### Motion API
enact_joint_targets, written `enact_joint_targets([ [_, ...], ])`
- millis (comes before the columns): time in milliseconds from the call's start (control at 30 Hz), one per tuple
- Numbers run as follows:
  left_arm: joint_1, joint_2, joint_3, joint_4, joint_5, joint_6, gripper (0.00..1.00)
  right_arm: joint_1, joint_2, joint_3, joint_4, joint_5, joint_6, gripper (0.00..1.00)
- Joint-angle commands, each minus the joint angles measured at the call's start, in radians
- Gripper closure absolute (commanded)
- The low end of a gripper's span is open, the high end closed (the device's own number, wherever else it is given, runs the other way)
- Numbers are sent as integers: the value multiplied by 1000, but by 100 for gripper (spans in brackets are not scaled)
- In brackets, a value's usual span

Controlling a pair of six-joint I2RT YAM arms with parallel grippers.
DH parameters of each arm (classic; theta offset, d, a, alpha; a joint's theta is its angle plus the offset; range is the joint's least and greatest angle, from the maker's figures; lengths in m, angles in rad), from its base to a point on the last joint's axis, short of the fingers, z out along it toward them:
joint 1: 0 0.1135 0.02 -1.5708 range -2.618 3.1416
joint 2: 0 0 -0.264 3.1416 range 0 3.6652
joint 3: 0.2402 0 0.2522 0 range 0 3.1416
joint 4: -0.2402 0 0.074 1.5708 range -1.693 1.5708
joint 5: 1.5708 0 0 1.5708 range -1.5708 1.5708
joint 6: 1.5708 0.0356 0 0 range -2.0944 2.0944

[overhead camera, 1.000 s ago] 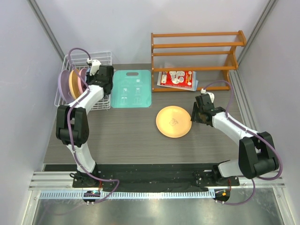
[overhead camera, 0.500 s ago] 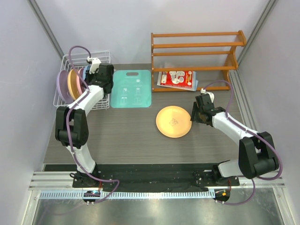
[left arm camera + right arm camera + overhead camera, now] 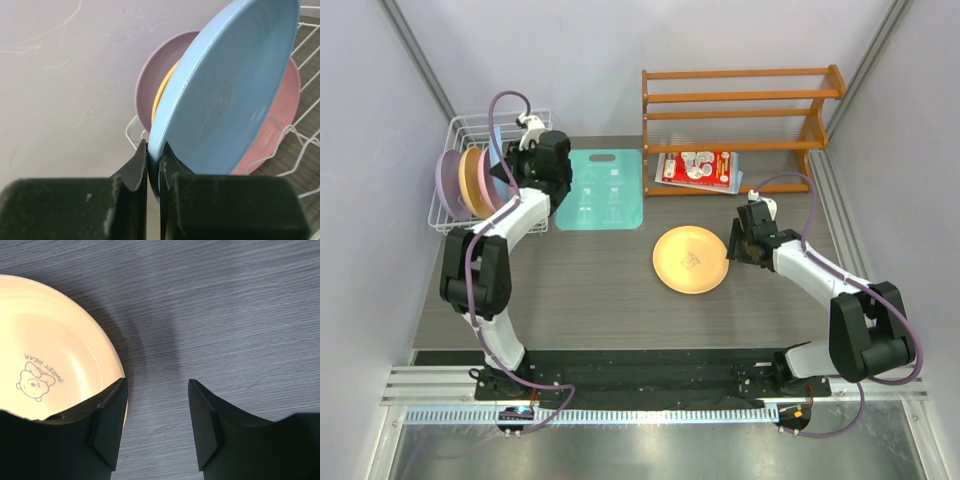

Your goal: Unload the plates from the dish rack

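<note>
My left gripper (image 3: 154, 160) is shut on the rim of a light blue plate (image 3: 230, 95) and holds it on edge above the white wire dish rack (image 3: 305, 145). Behind it stand a pink plate (image 3: 282, 120), an orange plate (image 3: 161, 92) and a lavender plate (image 3: 152, 70). In the top view the left gripper (image 3: 506, 166) is over the rack (image 3: 546, 118), beside the upright lavender (image 3: 447, 182) and orange (image 3: 473, 180) plates. A pale orange plate (image 3: 690, 259) lies flat on the table. My right gripper (image 3: 732, 246) is open at its right rim (image 3: 157, 390), with nothing between the fingers.
A teal cutting board (image 3: 603, 190) lies right of the rack. An orange wooden shelf rack (image 3: 740, 110) stands at the back right, with a red and white packet (image 3: 697, 167) under it. Grey walls close in the left, back and right.
My left gripper has risen with the light blue plate, lifting it from among the other plates. The right arm has not moved.
</note>
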Motion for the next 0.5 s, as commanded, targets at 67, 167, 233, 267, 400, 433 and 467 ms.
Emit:
enact_joint_targets([
  [67, -37, -104, 23, 100, -84, 78, 100, -2, -105, 11, -6, 52, -2, 41],
  [167, -84, -150, 49, -21, -72, -2, 100, -1, -177, 24, -24, 56, 2, 30],
  [233, -129, -192, 81, -194, -49, -91, 100, -1, -216, 34, -26, 40, 7, 28],
  [267, -146, -207, 89, -242, -13, -165, 100, -1, -246, 37, -24, 24, 7, 27],
  [400, -209, -267, 178, -663, 229, -474, 100, -1, -300, 47, 5, -81, 16, 24],
  [433, -209, -276, 198, -725, 298, -546, 100, -2, -308, 40, 22, -111, 18, 23],
  [467, -210, -296, 205, -780, 456, -612, 100, -1, -320, 33, 45, -191, 28, 24],
])
